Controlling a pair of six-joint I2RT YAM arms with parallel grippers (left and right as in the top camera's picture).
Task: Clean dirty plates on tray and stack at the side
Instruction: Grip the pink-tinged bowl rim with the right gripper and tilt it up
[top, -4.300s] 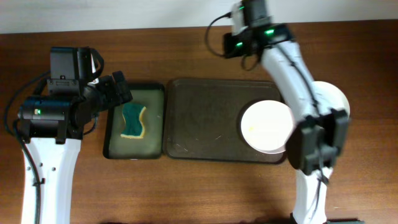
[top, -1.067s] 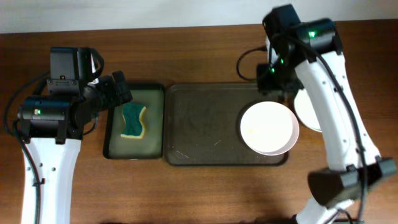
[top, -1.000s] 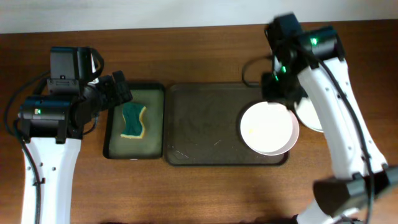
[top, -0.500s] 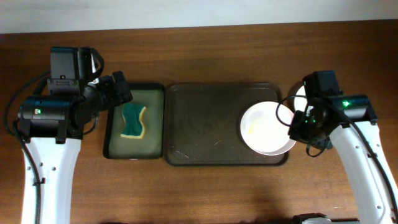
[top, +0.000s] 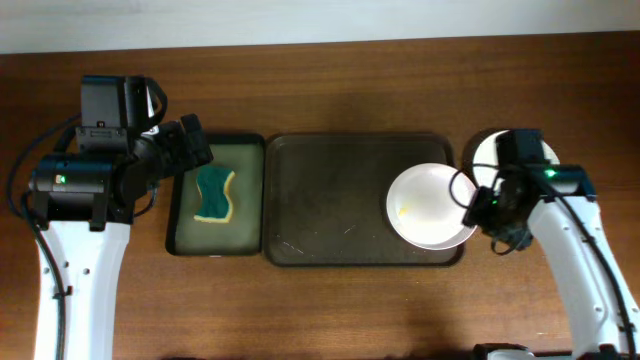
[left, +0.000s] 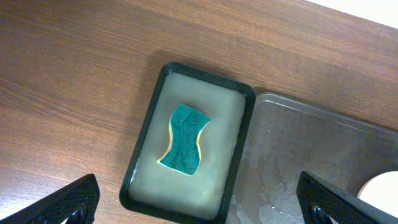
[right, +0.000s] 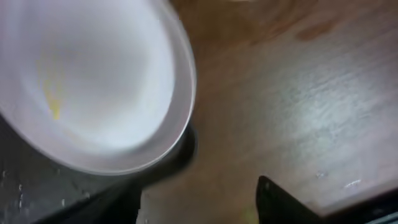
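Observation:
One white plate (top: 428, 205) with a yellow speck lies at the right end of the brown tray (top: 330, 200). In the right wrist view the same plate (right: 93, 81) fills the upper left, its rim over the tray's corner. My right gripper (top: 470, 203) sits at the plate's right rim, jaws apart, with only bare tabletop between the fingers (right: 280, 199). A second white plate (top: 485, 155) rests on the table beside the tray, partly hidden by the right arm. My left gripper (top: 192, 150) hovers open over the small tray, holding nothing.
A narrow dark-green tray (top: 180, 215) left of the brown tray holds a teal sponge (top: 214, 193). The left wrist view shows the sponge (left: 183, 138) and the brown tray's wet surface (left: 311, 143). Bare wood tabletop (top: 330, 310) surrounds the trays.
The right arm swung from the tray's far side down to the plate's right rim, and its jaws spread wider. The plate stayed on the tray. The left arm has not moved.

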